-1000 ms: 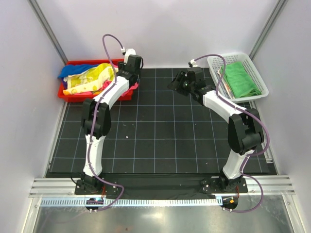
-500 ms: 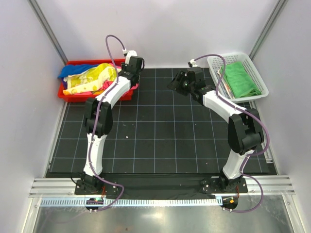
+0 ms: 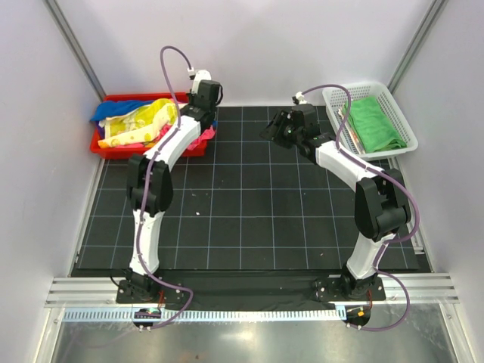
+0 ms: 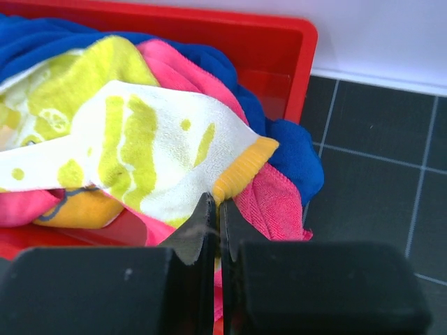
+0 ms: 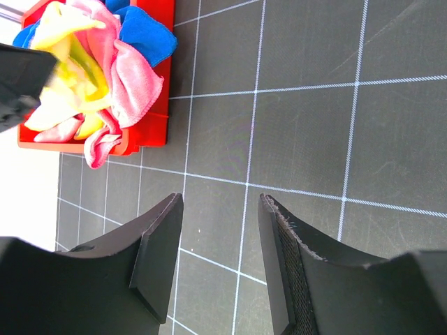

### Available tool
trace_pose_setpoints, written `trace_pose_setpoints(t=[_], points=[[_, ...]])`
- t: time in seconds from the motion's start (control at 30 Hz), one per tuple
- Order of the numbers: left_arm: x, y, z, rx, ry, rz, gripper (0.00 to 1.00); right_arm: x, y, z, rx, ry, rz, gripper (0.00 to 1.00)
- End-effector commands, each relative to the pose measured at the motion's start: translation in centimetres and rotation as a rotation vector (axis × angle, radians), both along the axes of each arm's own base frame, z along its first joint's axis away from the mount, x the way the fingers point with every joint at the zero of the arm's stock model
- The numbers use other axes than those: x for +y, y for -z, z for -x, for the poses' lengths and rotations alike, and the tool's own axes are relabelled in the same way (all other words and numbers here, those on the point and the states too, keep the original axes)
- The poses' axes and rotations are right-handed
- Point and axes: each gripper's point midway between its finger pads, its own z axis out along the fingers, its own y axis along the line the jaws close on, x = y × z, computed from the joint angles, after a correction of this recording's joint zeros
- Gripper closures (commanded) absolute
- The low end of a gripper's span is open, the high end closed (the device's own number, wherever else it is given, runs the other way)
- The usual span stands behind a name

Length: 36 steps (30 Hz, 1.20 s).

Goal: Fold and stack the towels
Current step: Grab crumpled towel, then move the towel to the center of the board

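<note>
My right tool (image 5: pixel 220 209) hangs released over the table (image 3: pixel 249 219), holding nothing. Farther back, my left tool (image 4: pixel 214 206) is clenched on the orange hem of the printed towel (image 4: pixel 140 139). It lies heaped with a pink towel (image 4: pixel 269 202) and a blue towel (image 4: pixel 300 157) in the red tray (image 4: pixel 293 63). A green towel (image 3: pixel 374 121) lies in the basket (image 3: pixel 406 130), far right.

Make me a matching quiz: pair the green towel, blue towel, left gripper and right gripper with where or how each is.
1 green towel
2 blue towel
3 left gripper
4 right gripper

A open above the black mat
B in the white basket
C shut on the printed towel, at its orange hem
D in the red tray

Pairs: 1-B, 2-D, 3-C, 4-A
</note>
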Motion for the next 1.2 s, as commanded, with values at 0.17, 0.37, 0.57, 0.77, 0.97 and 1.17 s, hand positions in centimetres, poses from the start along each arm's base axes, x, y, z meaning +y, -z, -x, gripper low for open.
trace_pose_setpoints(t=[0.17,0.37,0.57,0.77,0.97,1.17], points=[[-0.8,-15.0,3.5,-0.279,0.048,0.062,1.0,0.6,-4.3,-0.7,-0.121,-0.017,-0.028,0.46],[-2.9,-20.3,7.0,-0.365,0.107,0.064,1.0,0.4,-5.6,-1.3,-0.141,-0.003,-0.01,0.46],[-6.2,-24.9,11.6,-0.431,0.229,0.074,1.0,-1.2,-6.9,-0.8,-0.151,0.059,0.035,0.46],[-11.6,-24.1,17.7,-0.4,0.422,0.237,1.0,-4.7,-6.9,1.8,-0.135,0.174,0.101,0.46],[-19.7,-17.5,27.1,-0.26,0.659,0.306,1.0,-8.7,-5.8,7.1,-0.088,0.266,0.164,0.46],[-25.1,-9.6,39.2,-0.165,0.82,0.449,1.0,-11.5,-2.1,13.0,-0.039,0.304,0.181,0.46]])
